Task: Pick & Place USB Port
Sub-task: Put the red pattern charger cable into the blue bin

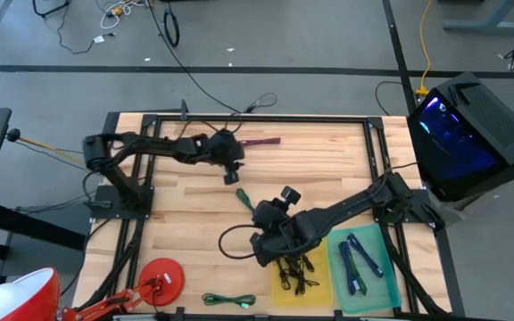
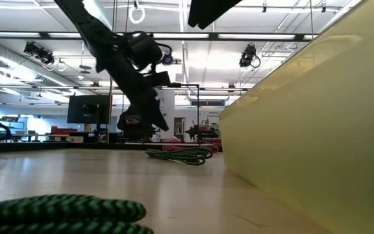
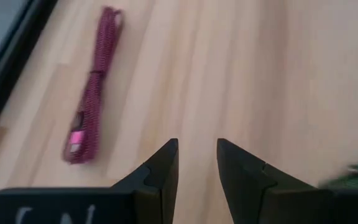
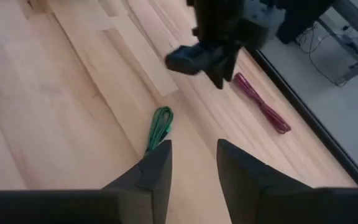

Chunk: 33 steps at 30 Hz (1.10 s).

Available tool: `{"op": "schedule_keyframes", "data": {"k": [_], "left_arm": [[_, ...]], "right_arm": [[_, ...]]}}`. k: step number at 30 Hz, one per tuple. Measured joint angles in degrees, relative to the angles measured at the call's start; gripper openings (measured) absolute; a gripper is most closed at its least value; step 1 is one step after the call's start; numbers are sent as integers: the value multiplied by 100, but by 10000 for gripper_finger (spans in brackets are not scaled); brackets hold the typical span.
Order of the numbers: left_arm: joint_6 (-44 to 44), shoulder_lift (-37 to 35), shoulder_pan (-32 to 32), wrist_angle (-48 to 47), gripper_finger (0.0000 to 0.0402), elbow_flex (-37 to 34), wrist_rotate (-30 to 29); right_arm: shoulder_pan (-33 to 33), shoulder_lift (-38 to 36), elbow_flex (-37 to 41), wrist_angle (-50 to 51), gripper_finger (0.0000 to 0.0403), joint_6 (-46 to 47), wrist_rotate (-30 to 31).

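On the table, high view: left gripper (image 1: 236, 177) hangs near the magenta USB cable (image 1: 259, 141); right gripper (image 1: 264, 217) sits between a green cable (image 1: 243, 197) and the yellow bin (image 1: 319, 290)
Low view: green cable lies coiled on the wood
Left wrist view: fingers (image 3: 164, 163) slightly parted, nothing held, magenta cable beside them
Right wrist view: fingers (image 4: 157, 163) slightly parted, empty
Step, judged: approach before pickup
Next move: descend, straddle one cable, close

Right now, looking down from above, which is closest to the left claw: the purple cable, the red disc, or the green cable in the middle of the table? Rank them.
From the left gripper:
1. Middle green cable, just below it.
2. Purple cable, toward the table's far edge.
3. Red disc, at the near-left edge.
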State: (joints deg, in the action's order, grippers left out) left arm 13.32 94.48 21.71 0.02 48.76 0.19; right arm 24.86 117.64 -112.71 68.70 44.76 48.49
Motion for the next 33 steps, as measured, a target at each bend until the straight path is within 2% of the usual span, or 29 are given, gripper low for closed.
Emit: {"op": "schedule_keyframes", "data": {"k": [4, 11, 14, 21, 28, 33], "left_arm": [[158, 482, 69, -227, 115, 503, -501], [58, 1073, 482, -724, 115, 1305, -12], [98, 1207, 597, -910, 117, 1563, -43], [216, 1481, 865, -1087, 149, 1930, -59], [258, 1805, 938, -1232, 183, 1993, -55], [445, 1875, 935, -1174, 193, 1993, -412]], "right_arm": [[55, 0, 0, 26, 127, 123, -62], [261, 4, 2, 134, 127, 380, -94], [357, 7, 2, 134, 127, 415, -81], [462, 11, 2, 123, 127, 437, 57], [463, 11, 2, 127, 127, 431, 58], [461, 11, 2, 117, 127, 428, 57]]}}
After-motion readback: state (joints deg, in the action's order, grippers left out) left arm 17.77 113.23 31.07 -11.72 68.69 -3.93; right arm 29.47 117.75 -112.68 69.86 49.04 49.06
